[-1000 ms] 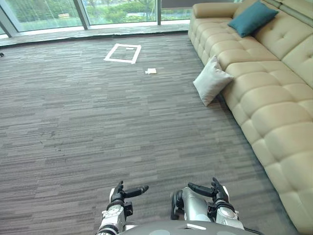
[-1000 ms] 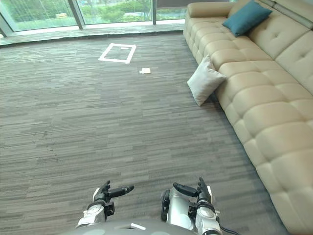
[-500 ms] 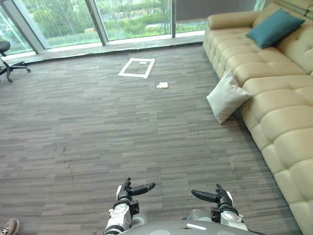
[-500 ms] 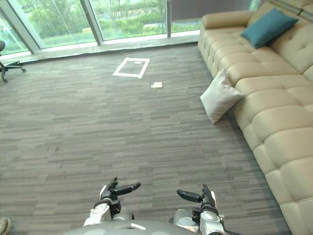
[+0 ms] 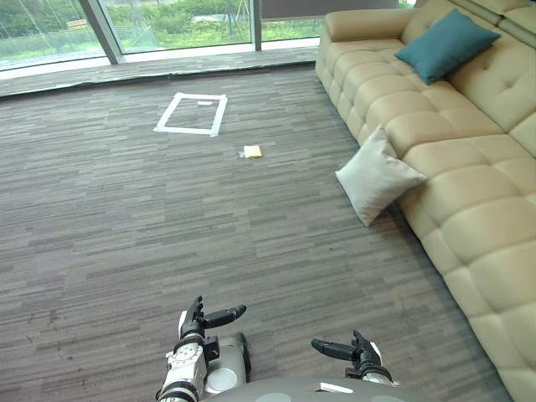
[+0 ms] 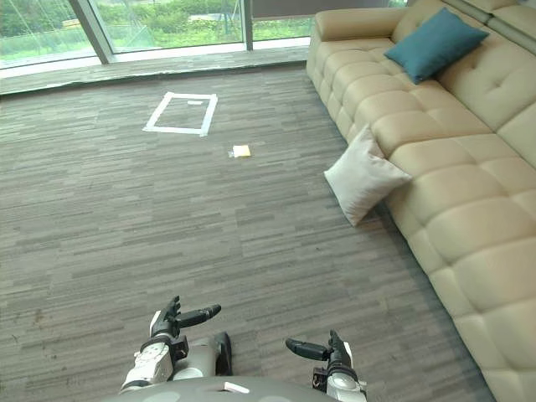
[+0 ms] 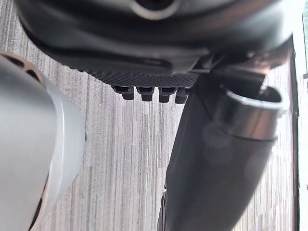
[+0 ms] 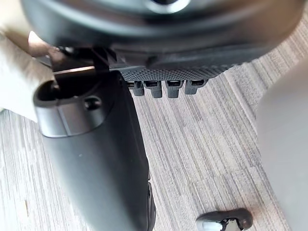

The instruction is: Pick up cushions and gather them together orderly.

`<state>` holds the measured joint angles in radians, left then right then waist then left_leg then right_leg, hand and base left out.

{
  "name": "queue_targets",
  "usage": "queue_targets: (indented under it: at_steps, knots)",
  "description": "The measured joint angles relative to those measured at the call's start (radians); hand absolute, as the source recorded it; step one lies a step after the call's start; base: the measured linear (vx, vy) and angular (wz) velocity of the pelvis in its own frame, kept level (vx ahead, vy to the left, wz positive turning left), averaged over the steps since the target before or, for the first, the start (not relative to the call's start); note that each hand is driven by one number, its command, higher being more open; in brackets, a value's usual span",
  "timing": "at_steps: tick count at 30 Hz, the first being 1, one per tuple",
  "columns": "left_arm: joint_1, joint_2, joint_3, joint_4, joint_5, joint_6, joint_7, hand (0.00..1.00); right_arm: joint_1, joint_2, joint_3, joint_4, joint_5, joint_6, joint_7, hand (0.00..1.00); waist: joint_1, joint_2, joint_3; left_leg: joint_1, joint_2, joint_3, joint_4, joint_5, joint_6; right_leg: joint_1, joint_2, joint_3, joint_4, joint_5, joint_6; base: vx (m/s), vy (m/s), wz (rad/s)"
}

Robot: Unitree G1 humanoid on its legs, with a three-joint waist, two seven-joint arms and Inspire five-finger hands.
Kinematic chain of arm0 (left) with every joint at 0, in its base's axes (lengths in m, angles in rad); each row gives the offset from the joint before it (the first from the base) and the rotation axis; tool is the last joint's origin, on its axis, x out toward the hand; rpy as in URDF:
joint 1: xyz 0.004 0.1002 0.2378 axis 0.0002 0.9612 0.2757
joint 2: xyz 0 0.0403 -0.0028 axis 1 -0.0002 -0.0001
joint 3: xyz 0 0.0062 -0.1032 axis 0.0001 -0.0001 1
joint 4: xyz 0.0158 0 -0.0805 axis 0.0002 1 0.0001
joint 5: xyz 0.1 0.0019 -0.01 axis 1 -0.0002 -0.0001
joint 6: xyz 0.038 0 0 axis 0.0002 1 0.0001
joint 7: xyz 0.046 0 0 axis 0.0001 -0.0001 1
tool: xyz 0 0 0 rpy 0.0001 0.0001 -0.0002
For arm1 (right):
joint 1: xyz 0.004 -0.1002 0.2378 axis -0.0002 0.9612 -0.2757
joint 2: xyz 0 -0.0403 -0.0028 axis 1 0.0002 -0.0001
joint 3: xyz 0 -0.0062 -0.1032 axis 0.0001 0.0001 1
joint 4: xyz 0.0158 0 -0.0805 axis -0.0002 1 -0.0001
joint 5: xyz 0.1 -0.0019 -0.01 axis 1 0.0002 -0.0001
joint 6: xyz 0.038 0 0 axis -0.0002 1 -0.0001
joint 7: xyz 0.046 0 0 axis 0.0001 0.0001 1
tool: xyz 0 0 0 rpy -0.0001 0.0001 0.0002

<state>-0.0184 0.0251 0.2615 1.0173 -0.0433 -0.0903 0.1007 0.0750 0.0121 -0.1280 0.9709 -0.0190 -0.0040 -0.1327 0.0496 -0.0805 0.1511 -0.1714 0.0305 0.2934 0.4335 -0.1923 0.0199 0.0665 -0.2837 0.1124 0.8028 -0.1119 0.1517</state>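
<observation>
While both hands hang low over the carpet (image 5: 126, 234) at 6 o'clock, neither holds anything. The left hand (image 5: 201, 322) sits at about 7 o'clock with its fingers relaxed and its thumb stretched out toward the right hand. The right hand (image 5: 347, 350) sits at about 5 o'clock, with its fingers also loose and apart and its thumb pointing back toward the left hand. In the wrist views, each hand's fingertips show in a row past the palm with bare carpet beyond them.

Farther out, at about 1 o'clock, a white cushion (image 5: 378, 176) stands tilted on one corner on the carpet and leans against the front of the sofa (image 5: 469, 243). The sofa is tan and tufted, and it runs along the right side from 3 o'clock up toward 1 o'clock. A yellow slip (image 5: 252, 152) lies flat on the carpet near 12 o'clock, well apart from the white cushion. Beyond it, at 11 o'clock, is a tape rectangle (image 5: 192, 113) marked on the carpet. A teal cushion (image 5: 445, 43) rests on the sofa's far seat at about 1 o'clock, propped against the backrest and well apart from the white one. Windows (image 5: 167, 17) line the far edge at 12 o'clock.
</observation>
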Motion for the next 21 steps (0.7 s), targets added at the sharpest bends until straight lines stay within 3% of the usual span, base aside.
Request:
queue_targets:
  at_steps: [1, 2, 4, 5, 6, 7, 9, 10, 11, 12, 13, 15, 17, 18, 19, 20, 21]
  knots:
    - [-0.001, 0.001, 0.0, 0.008, -0.005, 0.004, 0.004, 1.0, -0.004, -0.004, 0.0, -0.005, 0.0, -0.001, 0.001, 1.0, 0.0, 0.005, 0.005, 0.029, -0.004, 0.003, -0.007, -0.015, 0.001, -0.047, 0.001, 0.005, 0.1, 0.002, 0.004, 0.53, 0.305, -0.29]
    - [-0.002, 0.001, -0.002, 0.025, -0.007, 0.01, 0.007, 1.0, -0.004, -0.013, -0.003, -0.021, 0.0, -0.008, 0.001, 1.0, -0.002, 0.016, 0.013, 0.099, -0.006, 0.013, -0.036, -0.033, 0.002, -0.129, 0.006, -0.014, 0.246, -0.022, -0.015, 0.42, 0.176, -0.29]
    - [0.003, -0.001, -0.005, 0.029, -0.007, 0.013, 0.01, 1.0, -0.004, -0.024, -0.009, -0.036, 0.0, -0.014, 0.001, 1.0, -0.003, 0.037, 0.025, 0.192, -0.006, 0.025, -0.093, -0.052, 0.0, -0.214, 0.01, -0.083, 0.316, -0.065, -0.048, 0.43, 0.116, -0.31]
    - [0.013, -0.001, -0.014, 0.029, -0.007, 0.013, 0.011, 1.0, -0.001, -0.028, -0.009, -0.046, 0.0, -0.022, -0.001, 1.0, -0.01, 0.043, 0.026, 0.249, -0.004, 0.028, -0.136, -0.061, 0.0, -0.277, 0.013, -0.16, 0.304, -0.096, -0.071, 0.44, 0.01, -0.12]
    - [0.016, 0.001, -0.022, 0.029, -0.007, 0.013, 0.009, 1.0, -0.004, -0.029, -0.011, -0.049, 0.003, -0.022, -0.004, 1.0, -0.018, 0.038, 0.029, 0.326, 0.0, 0.027, -0.19, -0.067, -0.013, -0.348, 0.016, -0.292, 0.182, -0.135, -0.122, 0.45, -0.029, -0.01]
    - [0.016, 0.0, -0.022, 0.029, -0.007, 0.013, 0.009, 1.0, -0.005, -0.029, -0.011, -0.05, 0.003, -0.022, -0.005, 1.0, -0.02, 0.036, 0.03, 0.332, 0.001, 0.027, -0.194, -0.067, -0.017, -0.354, 0.017, -0.302, 0.169, -0.136, -0.123, 0.43, -0.1, 0.1]
    - [0.015, -0.005, -0.028, 0.031, -0.007, 0.014, 0.007, 1.0, -0.013, -0.028, -0.011, -0.063, 0.003, -0.024, -0.003, 1.0, -0.034, 0.036, 0.032, 0.394, 0.017, 0.027, -0.233, -0.086, -0.049, -0.415, 0.041, -0.414, -0.022, -0.135, -0.134, 0.38, -0.122, 0.07]
    - [0.016, -0.004, -0.05, 0.032, -0.007, 0.014, 0.006, 1.0, -0.018, -0.026, -0.011, -0.064, 0.002, -0.023, -0.003, 1.0, -0.037, 0.037, 0.035, 0.423, 0.024, 0.026, -0.25, -0.098, -0.068, -0.422, 0.057, -0.456, -0.137, -0.114, -0.134, 0.41, -0.154, 0.07]
    - [0.015, -0.002, -0.063, 0.035, -0.005, 0.014, 0.0, 1.0, -0.02, -0.023, -0.014, -0.064, 0.004, -0.02, -0.001, 1.0, -0.039, 0.035, 0.038, 0.455, 0.028, 0.025, -0.261, -0.11, -0.085, -0.41, 0.076, -0.465, -0.214, -0.016, -0.211, 0.65, -0.224, 0.02]
    - [0.006, -0.013, -0.072, 0.049, -0.005, 0.015, -0.002, 1.0, -0.031, -0.03, -0.025, -0.061, -0.001, -0.02, 0.0, 1.0, -0.039, 0.06, 0.042, 0.475, 0.049, 0.023, -0.264, -0.115, -0.091, -0.392, 0.099, -0.485, -0.202, -0.036, -0.246, 0.55, -0.186, 0.03]
    - [-0.001, -0.038, -0.089, 0.045, -0.004, 0.012, -0.013, 1.0, -0.04, -0.033, -0.051, -0.063, -0.002, -0.023, -0.003, 1.0, -0.04, 0.077, 0.047, 0.474, 0.053, 0.02, -0.265, -0.074, -0.086, -0.396, 0.1, -0.486, -0.175, -0.086, -0.256, 0.59, -0.209, 0.02]
    - [-0.005, -0.066, -0.088, 0.045, -0.001, 0.012, -0.021, 1.0, -0.041, -0.03, -0.078, -0.06, 0.003, -0.015, -0.003, 1.0, -0.054, 0.079, 0.047, 0.479, 0.054, 0.011, -0.253, -0.034, -0.095, -0.383, 0.091, -0.493, -0.152, -0.132, -0.262, 0.5, -0.214, 0.15]
    - [-0.008, -0.082, -0.089, 0.044, 0.017, 0.013, -0.031, 1.0, -0.034, -0.024, -0.088, -0.054, 0.001, -0.013, -0.003, 1.0, -0.065, 0.083, 0.052, 0.441, 0.097, -0.035, -0.083, 0.002, -0.137, -0.301, 0.109, -0.523, -0.19, -0.171, -0.257, 0.44, -0.242, 0.24]
    - [-0.007, -0.083, -0.086, 0.033, 0.017, 0.014, -0.034, 1.0, -0.023, -0.022, -0.082, -0.057, 0.0, -0.013, -0.002, 1.0, -0.067, 0.083, 0.052, 0.377, 0.134, -0.07, 0.097, 0.045, -0.207, -0.248, 0.126, -0.532, -0.222, -0.18, -0.254, 0.38, -0.238, 0.16]
    - [-0.006, -0.083, -0.083, 0.028, 0.017, 0.014, -0.035, 1.0, -0.019, -0.022, -0.076, -0.059, 0.0, -0.014, -0.002, 1.0, -0.066, 0.084, 0.051, 0.349, 0.147, -0.084, 0.163, 0.071, -0.245, -0.23, 0.135, -0.532, -0.234, -0.183, -0.254, 0.35, -0.2, -0.15]
    - [0.002, -0.084, -0.067, 0.008, 0.017, 0.012, -0.036, 1.0, -0.014, -0.029, -0.063, -0.057, -0.002, -0.013, -0.001, 1.0, -0.065, 0.088, 0.05, 0.241, 0.182, -0.116, 0.406, 0.105, -0.279, -0.178, 0.165, -0.521, -0.278, -0.19, -0.255, 0.26, -0.114, -0.27]
    - [0.005, -0.085, -0.051, 0.0, 0.017, 0.012, -0.036, 1.0, -0.014, -0.033, -0.054, -0.055, -0.001, -0.013, -0.002, 1.0, -0.065, 0.096, 0.048, 0.197, 0.197, -0.113, 0.489, 0.102, -0.276, -0.154, 0.179, -0.516, -0.301, -0.191, -0.255, 0.3, -0.085, -0.43]
